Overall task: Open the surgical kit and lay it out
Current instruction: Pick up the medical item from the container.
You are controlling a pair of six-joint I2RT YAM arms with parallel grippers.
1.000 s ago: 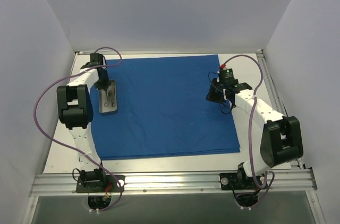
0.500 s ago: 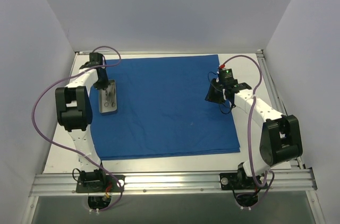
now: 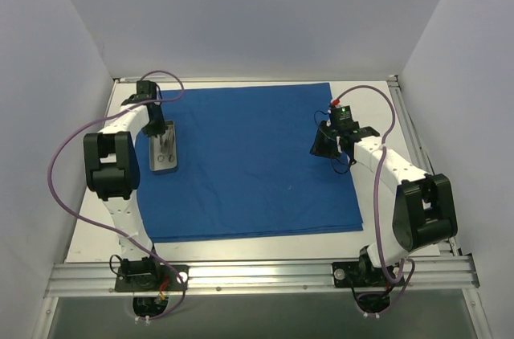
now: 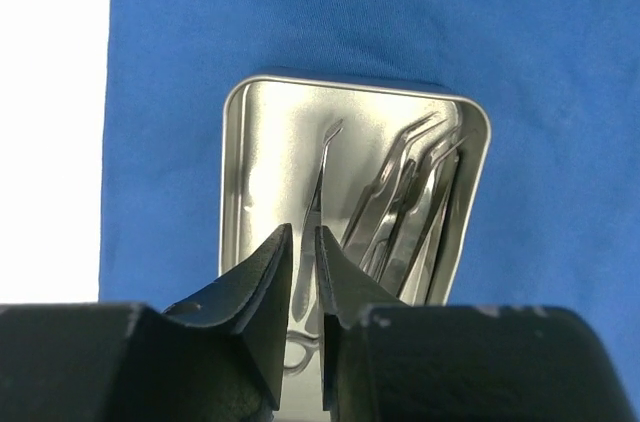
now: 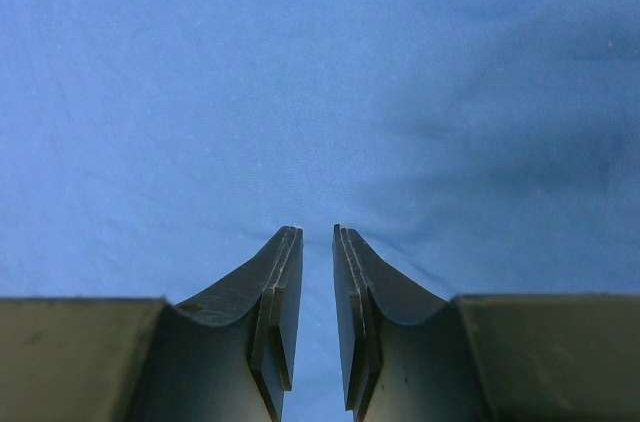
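The surgical kit lies opened out: its royal-blue cloth (image 3: 249,162) is spread flat as a large sheet. A small metal tray (image 3: 164,150) stands on the cloth's left part. Several thin metal instruments (image 4: 400,202) lie in the tray (image 4: 232,192). My left gripper (image 3: 158,132) hangs over the tray's far end. In the left wrist view its jaws (image 4: 303,230) stand slightly apart, with a slim curved instrument (image 4: 318,177) lying in line with the gap. My right gripper (image 3: 323,146) hovers low over the cloth's right part, its jaws (image 5: 317,230) a little apart with only cloth (image 5: 300,92) between them.
White table top (image 3: 88,226) shows along the left of the cloth, and also (image 4: 50,112) in the left wrist view. White walls enclose the table on three sides. An aluminium rail (image 3: 257,275) with both arm bases runs along the near edge.
My left gripper's jaws have parted slightly over the tray. The left arm has barely shifted. The right arm has edged a little, its jaws unchanged.
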